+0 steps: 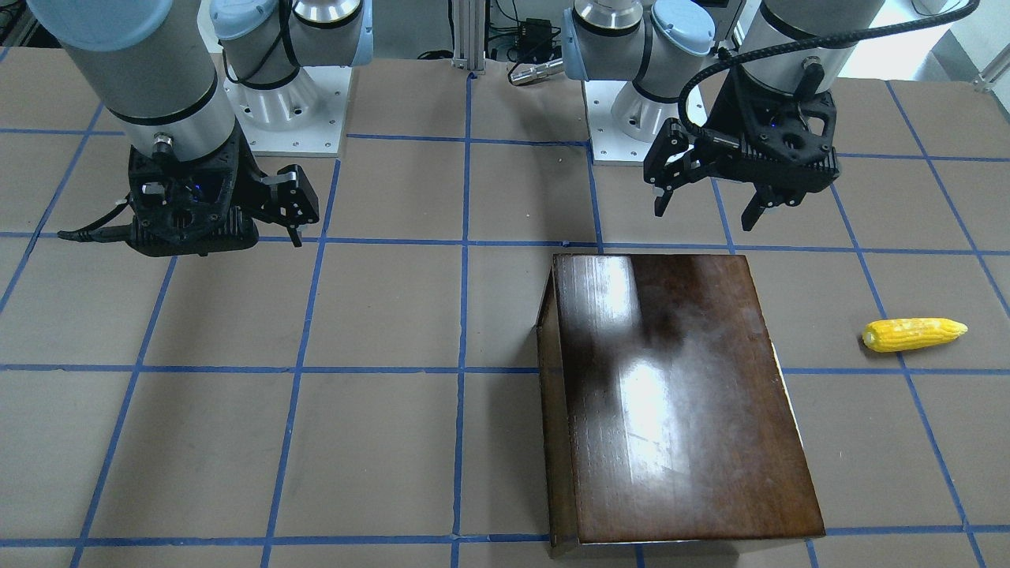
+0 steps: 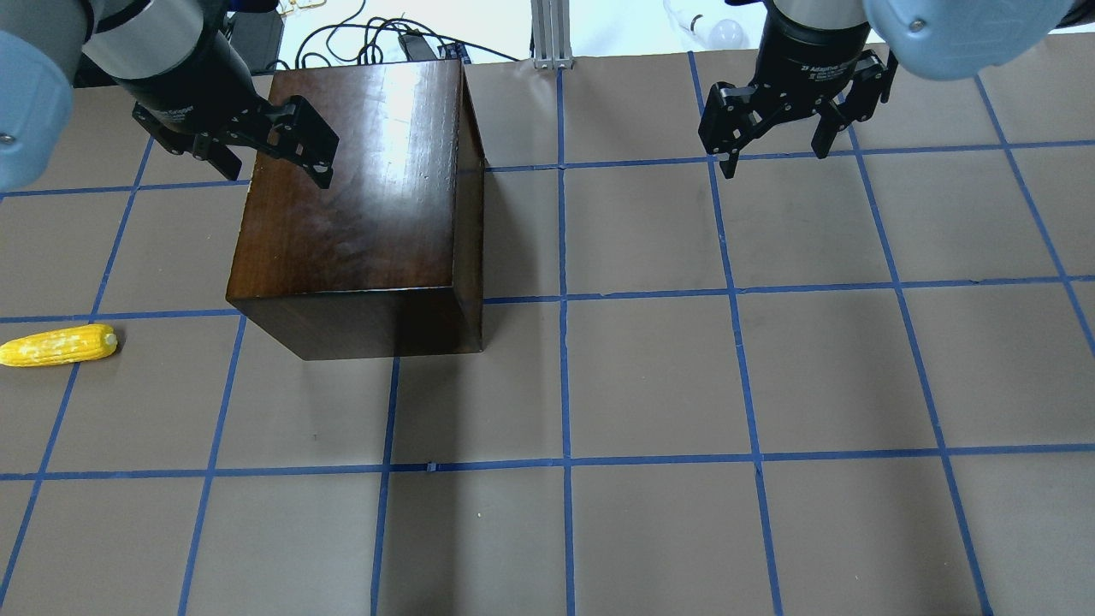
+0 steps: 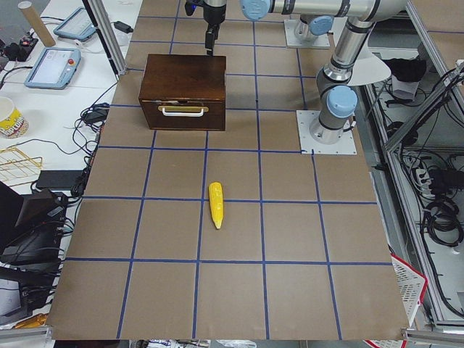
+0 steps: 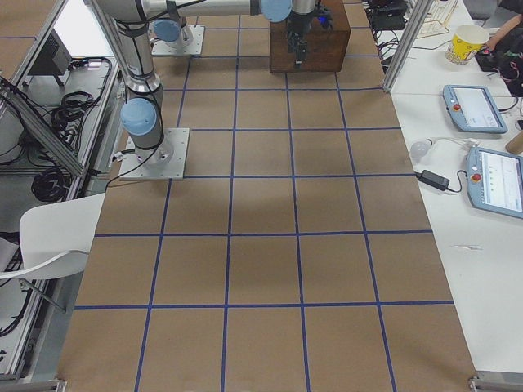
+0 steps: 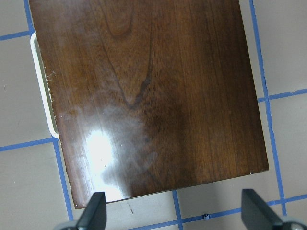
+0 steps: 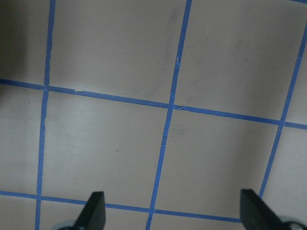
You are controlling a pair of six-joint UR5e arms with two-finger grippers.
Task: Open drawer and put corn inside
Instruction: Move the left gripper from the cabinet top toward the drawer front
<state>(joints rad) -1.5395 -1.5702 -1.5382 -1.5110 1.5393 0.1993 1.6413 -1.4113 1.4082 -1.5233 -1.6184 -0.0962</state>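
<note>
Overhead view, directions by clock face. The corn (image 2: 58, 346) lies flat on the table (image 2: 650, 385) at about 8 o'clock from the left gripper (image 2: 269, 167), well apart from its fingers (image 2: 315, 161) and touched by neither gripper; its tapered end is pointed toward 9 o'clock. It is also placed at 8 o'clock from the dark box (image 2: 359, 205), separated from it by bare table. The left gripper is held above the box's glossy top, toward the 11 o'clock corner, with its fingers spread apart and nothing between them. The right gripper (image 2: 777, 156) is held above bare table at about 3 o'clock from the box, far from the corn, its fingers likewise spread and empty. In the exterior left view the drawer (image 3: 183, 114) is seen pushed in, its front flush with the box and fitted with a white handle (image 3: 183, 111). Counted: one corn, one box, one drawer, one handle, two grippers.
</note>
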